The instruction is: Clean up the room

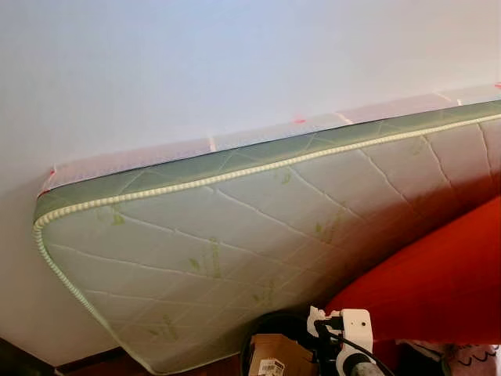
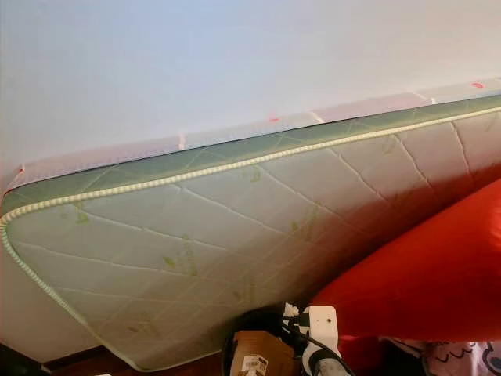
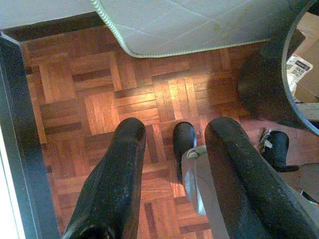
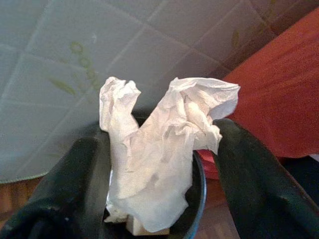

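Our right pincer [image 4: 154, 184] is spread wide around a crumpled white tissue [image 4: 159, 159] above a dark bin [image 4: 197, 199]; our left pincer [image 3: 169, 164] hangs spread over parquet floor [image 3: 99, 99].

A quilted white mattress with green piping and leaf print [image 1: 235, 258] leans on its edge against the pale wall [image 1: 196, 63]. A bright red fabric cushion [image 1: 438, 290] presses against its lower right. Underneath runs reddish wooden parquet floor [image 3: 99, 104].
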Controlling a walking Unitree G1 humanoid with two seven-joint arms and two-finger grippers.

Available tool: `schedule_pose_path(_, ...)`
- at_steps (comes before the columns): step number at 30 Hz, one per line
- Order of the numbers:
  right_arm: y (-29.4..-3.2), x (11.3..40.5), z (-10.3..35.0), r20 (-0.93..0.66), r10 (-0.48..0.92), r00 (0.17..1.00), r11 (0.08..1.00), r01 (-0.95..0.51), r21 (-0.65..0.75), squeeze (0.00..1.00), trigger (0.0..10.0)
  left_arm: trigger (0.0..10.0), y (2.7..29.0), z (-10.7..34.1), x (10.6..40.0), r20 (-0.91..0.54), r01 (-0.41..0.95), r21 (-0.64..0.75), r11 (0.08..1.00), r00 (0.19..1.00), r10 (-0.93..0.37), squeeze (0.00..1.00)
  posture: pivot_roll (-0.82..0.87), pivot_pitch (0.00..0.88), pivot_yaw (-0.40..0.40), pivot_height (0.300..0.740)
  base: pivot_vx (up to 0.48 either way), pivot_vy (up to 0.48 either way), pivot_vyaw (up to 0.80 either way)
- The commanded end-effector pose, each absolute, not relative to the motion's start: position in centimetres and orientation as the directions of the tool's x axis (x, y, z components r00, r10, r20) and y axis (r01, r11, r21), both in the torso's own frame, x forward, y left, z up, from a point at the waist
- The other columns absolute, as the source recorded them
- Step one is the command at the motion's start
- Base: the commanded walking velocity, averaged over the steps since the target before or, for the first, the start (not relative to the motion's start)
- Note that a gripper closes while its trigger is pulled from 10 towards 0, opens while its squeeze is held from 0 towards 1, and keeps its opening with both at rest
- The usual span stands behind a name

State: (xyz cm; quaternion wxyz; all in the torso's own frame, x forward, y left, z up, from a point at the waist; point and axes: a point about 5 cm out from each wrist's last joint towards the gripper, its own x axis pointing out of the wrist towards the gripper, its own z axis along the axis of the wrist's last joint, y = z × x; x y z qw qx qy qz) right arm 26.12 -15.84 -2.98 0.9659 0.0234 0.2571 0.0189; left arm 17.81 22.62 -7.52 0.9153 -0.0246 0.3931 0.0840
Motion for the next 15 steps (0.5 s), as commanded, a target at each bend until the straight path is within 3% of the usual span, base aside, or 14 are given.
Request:
schedule_pose_path(1,-15.9,25.3,-3.8,-0.542,0.046,0.839,0.999,-0.026,0.044,1.0,10.0,10.0,22.5,-8.0,16.9,-0.752,-0.177,0.024,0.984,0.645,0.134,0.0,0.05,0.138,-0.02,0.74,0.0,0.0,0.0)
schedule_pose_path(10,-16.5,24.0,-4.7,-0.591,0.075,0.803,0.997,-0.048,0.06,1.0,10.0,10.0,22.5,-8.0,17.0,-0.751,-0.181,0.024,0.983,0.646,0.137,0.0,0.06,0.148,-0.022,0.74,0.0,0.0,0.0)
schedule_pose_path(15,-18.9,22.2,-5.6,-0.63,0.04,0.776,0.999,-0.021,0.037,1.0,10.0,10.0,22.6,-8.0,17.0,-0.749,-0.182,0.028,0.983,0.647,0.141,0.0,0.06,0.154,-0.022,0.74,0.0,0.0,0.0)
